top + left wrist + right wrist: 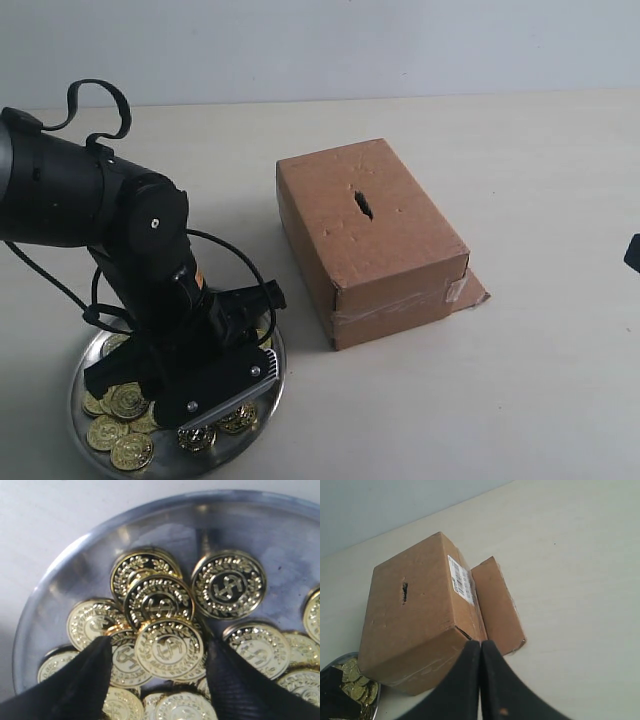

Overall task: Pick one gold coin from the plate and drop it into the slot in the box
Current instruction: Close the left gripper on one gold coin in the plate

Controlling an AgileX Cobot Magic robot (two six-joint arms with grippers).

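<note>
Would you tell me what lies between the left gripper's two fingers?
One gold coin, topmost of the pile on the plate, lies between the fingers of the open left gripper; the left wrist view shows it.

Item 1: the gold coins [169, 648] in the plate [280, 540] each bear an embossed dollar sign inside a laurel wreath; the fine lettering beneath is illegible.
Item 2: the box [415, 630] carries a white printed label [460, 579], barcode-like, with text too small to read.
</note>
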